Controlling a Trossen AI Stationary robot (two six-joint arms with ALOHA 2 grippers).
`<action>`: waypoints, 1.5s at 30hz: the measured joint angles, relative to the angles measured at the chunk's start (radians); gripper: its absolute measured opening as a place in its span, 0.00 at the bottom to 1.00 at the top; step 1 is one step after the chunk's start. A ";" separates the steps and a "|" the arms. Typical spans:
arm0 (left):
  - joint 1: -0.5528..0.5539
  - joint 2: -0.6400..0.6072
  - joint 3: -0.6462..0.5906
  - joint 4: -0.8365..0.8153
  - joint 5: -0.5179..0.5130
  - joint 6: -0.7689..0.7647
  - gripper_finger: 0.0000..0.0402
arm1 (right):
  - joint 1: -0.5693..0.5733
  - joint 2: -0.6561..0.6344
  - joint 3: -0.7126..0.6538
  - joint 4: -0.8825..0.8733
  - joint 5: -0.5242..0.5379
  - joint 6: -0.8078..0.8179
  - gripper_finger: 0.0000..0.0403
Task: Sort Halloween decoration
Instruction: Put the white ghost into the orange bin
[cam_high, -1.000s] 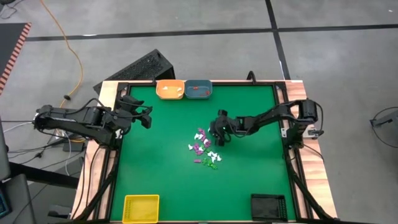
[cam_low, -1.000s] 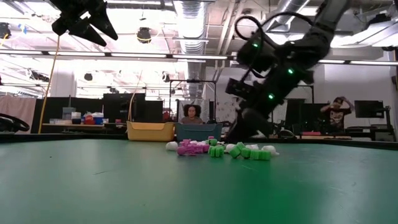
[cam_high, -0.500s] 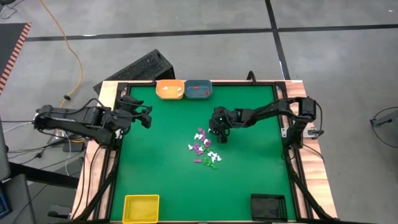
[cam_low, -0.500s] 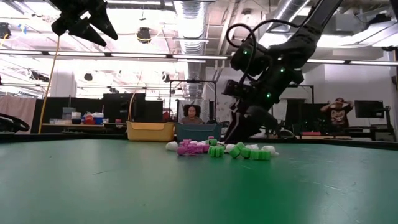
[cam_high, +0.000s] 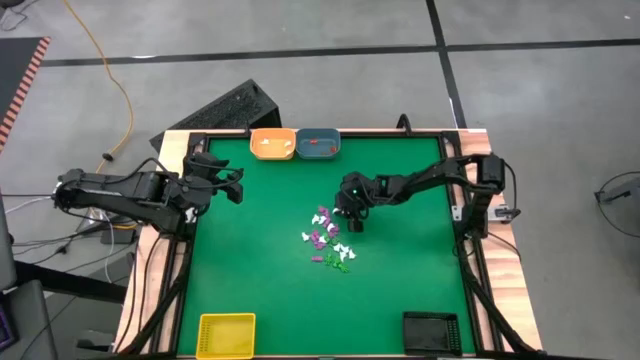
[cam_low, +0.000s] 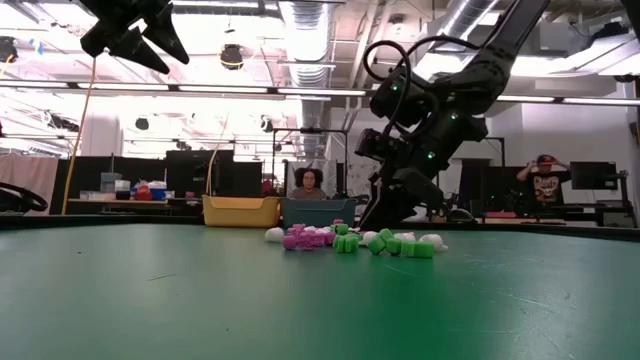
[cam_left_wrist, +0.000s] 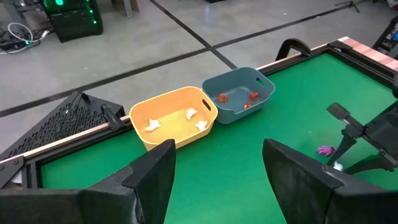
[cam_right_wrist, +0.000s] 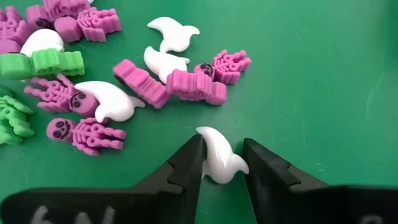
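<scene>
**White ghost between my fingers at the edge of the pile**

While my right hand is down on the green tabletop, its two dark fingers stand narrow on either side of one white ghost. One finger touches the ghost's side; on the other side I cannot tell contact from a thin gap, so I would not call it gripped. The ghost lies flat, its long axis running away from my wrist, curled tail toward the pile and rounded head toward me.

Just beyond it lies the Halloween decoration: purple skeletons flat or on edge and pointing every way, several more white ghosts, green pieces cut off at the frame edge.

From above, the same pile is only a small speckled cluster near the tabletop's middle, with my right hand at its side nearer the bins; single pieces and my fingertips cannot be made out there. At table height, the pile reads as a low row of purple, green and white, and my right hand's tips are hidden behind it.

My left hand hangs above the tabletop's left edge, fingers wide, holding nothing. Its camera shows inside the bins: white pieces in the orange bin, orange-red ones in the blue bin.
</scene>
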 joint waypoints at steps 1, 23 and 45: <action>0.000 0.000 0.000 0.000 0.000 0.000 0.58 | 0.001 -0.001 0.000 -0.001 0.000 0.000 0.30; 0.000 0.000 0.000 0.000 0.000 0.000 0.58 | 0.001 -0.009 0.068 -0.026 0.004 0.120 0.12; 0.000 -0.028 0.000 0.002 0.022 0.001 0.58 | -0.065 -0.012 0.331 0.184 0.088 0.115 0.12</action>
